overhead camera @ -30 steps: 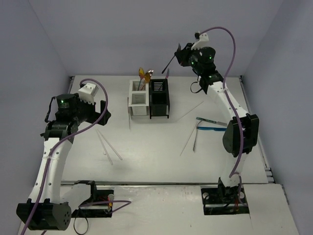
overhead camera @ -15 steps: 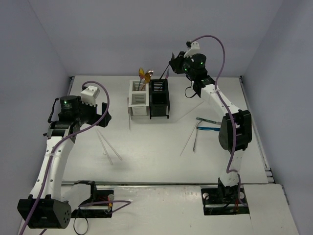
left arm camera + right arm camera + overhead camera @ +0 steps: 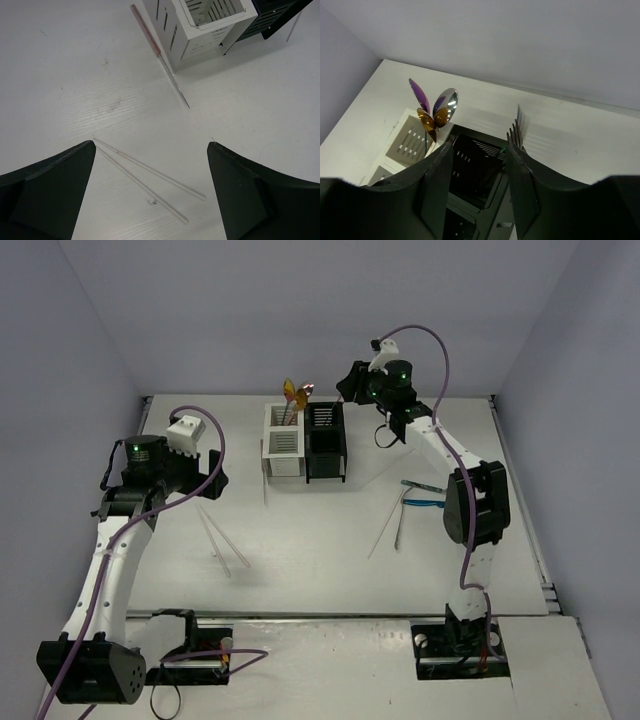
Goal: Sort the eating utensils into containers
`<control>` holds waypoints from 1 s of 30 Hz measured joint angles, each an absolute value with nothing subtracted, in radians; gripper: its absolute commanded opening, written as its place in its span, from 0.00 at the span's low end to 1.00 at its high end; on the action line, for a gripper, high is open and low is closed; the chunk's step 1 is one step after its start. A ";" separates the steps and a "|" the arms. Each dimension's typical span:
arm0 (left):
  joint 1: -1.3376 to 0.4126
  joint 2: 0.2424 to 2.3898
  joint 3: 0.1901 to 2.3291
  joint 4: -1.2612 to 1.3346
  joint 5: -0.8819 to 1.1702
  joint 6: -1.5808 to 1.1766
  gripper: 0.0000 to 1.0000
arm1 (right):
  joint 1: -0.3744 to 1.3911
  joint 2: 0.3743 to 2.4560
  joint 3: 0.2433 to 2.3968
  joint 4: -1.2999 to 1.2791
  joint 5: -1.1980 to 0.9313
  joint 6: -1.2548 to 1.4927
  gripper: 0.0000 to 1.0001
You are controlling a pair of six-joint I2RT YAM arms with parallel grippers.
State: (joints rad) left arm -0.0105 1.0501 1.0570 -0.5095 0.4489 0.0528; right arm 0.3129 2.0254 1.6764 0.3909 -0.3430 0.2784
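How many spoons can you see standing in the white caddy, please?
3: a purple spoon, a gold spoon and a silver spoon, bowls up and fanned together above the white caddy. Others may be hidden inside.

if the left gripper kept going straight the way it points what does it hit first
The left gripper would probably meet the table beyond the two thin clear sticks lying on it, framed between its open fingers; depth is hard to judge.
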 measured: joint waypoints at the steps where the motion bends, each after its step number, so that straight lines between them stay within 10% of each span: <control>1: -0.010 1.050 1.054 -0.510 0.448 0.053 0.93 | 0.315 2.025 1.676 0.388 -0.344 0.279 0.43; 19: -0.010 1.033 1.040 -0.463 0.419 0.056 0.93 | 0.288 1.381 1.259 -0.113 -0.246 0.125 0.29; 30: -0.010 1.008 1.000 -0.458 0.410 0.072 0.93 | 0.276 1.472 1.174 -0.432 -0.181 0.194 0.18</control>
State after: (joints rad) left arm -0.0105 1.0080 1.0000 -0.4580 0.4095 0.0715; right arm 0.2764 1.4716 1.1736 -0.4321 -0.1814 0.1935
